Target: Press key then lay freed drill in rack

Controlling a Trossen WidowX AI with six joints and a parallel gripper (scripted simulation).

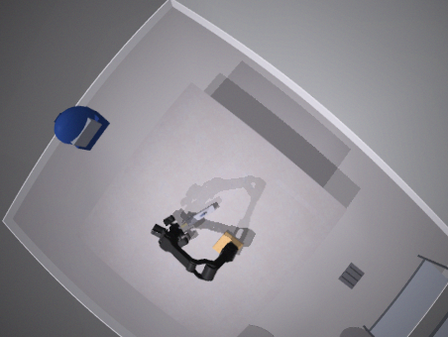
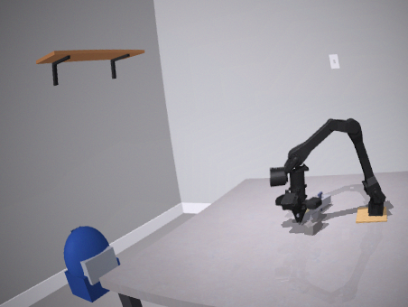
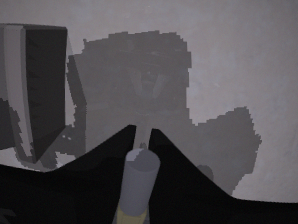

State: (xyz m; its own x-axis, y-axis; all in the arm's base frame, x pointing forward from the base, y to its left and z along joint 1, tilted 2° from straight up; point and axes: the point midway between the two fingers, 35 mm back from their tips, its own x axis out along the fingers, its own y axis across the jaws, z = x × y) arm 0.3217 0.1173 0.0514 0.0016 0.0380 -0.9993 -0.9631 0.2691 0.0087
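Observation:
My gripper [image 2: 299, 221] [image 3: 142, 134] is low over the table, shut on the drill. The drill's grey round end [image 3: 142, 177] shows between the fingers in the wrist view, with a yellow part behind it running off the bottom edge. The pale blue-grey holder [image 1: 204, 213] [image 2: 326, 201] stands beside the gripper, with the small blue key [image 2: 320, 194] on it. Whether the drill's far end is still inside the holder is hidden. A grey block, seemingly the rack [image 2: 311, 228] [image 3: 46, 82], stands close beside the fingers, at the left in the wrist view.
The arm's base stands on a wooden plate [image 1: 221, 244] [image 2: 363, 217] to the right of the holder. A blue rounded object with a pale panel [image 1: 74, 126] [image 2: 86, 253] is past the table edge. A shelf [image 2: 95, 55] is on the wall.

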